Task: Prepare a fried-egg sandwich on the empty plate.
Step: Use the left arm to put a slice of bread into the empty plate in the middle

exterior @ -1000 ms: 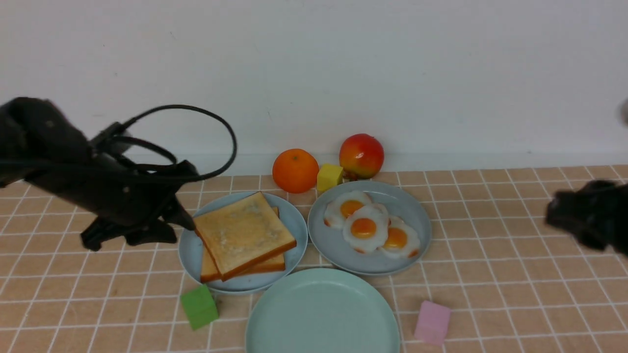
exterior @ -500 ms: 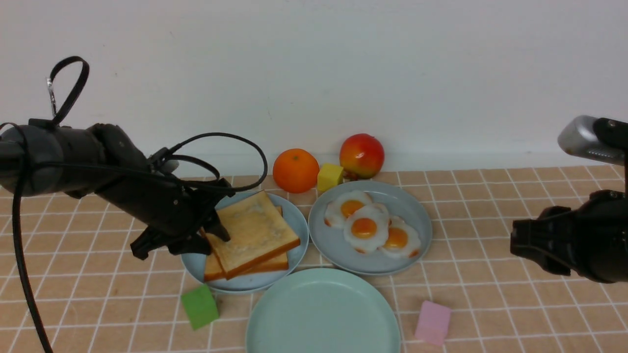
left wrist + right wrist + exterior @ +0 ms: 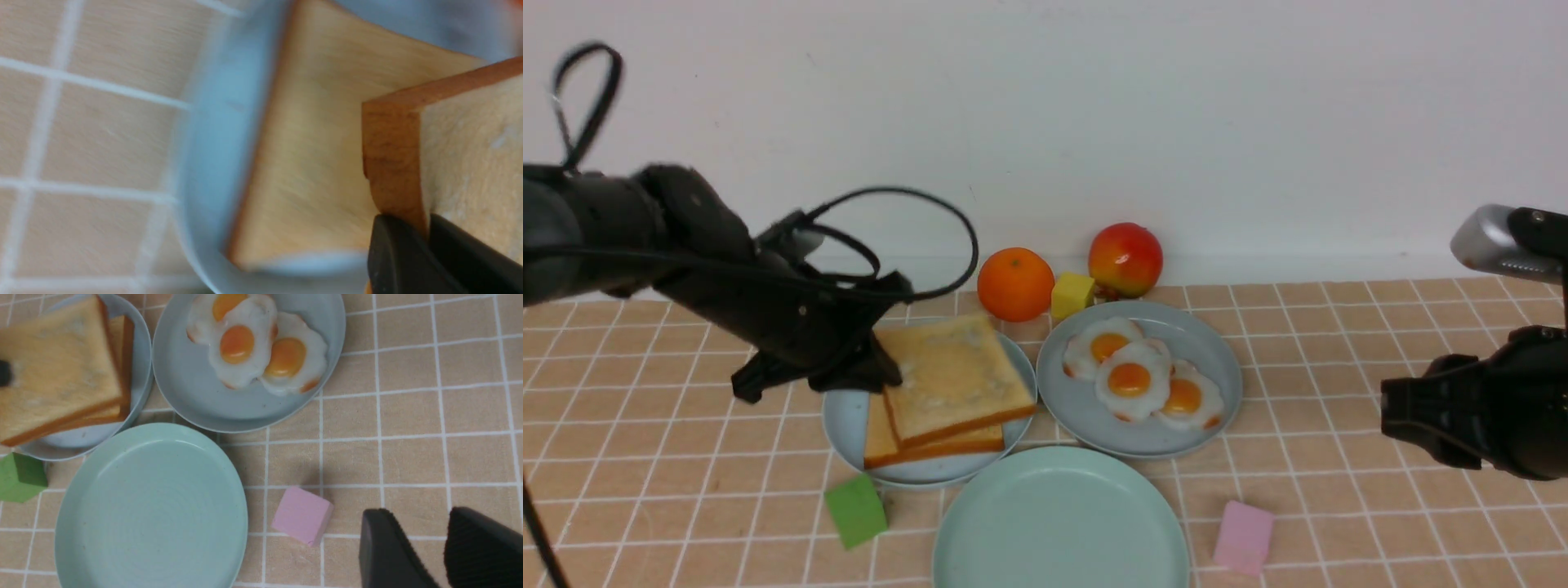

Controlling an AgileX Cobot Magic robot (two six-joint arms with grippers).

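The left gripper (image 3: 880, 376) is seen behind and to the left of the mint plate (image 3: 1062, 523), with its jaws pinched on the left crust of the top toast (image 3: 956, 367). In the left wrist view the dark fingers (image 3: 394, 257) are pressed on either side of that crust. Half a second ago the jaws were spread around the same edge and the slice lay lower on the lower toast (image 3: 935, 445). Now the gripped edge has been raised and the slice turned a little, so its far corner is carried further right. Its right part appears to rest on the lower toast, which is left on the blue plate (image 3: 843, 425), just behind and left of the mint plate.

The mint plate is bare. Three eggs (image 3: 1131, 380) are overlapped on the grey plate (image 3: 1217, 359), just behind and right of it, and have not been moved.

The right gripper (image 3: 1390, 411) is held well to the right of the mint plate, with its jaws spread over the bench (image 3: 408, 416). A second ago it was blurred and further right; since half a second ago it has barely shifted.

The orange (image 3: 1015, 283), apple (image 3: 1125, 258) and yellow block (image 3: 1071, 296) behind the mint plate, the green block (image 3: 855, 510) just left of it and the pink block (image 3: 1243, 536) just right of it are unchanged.
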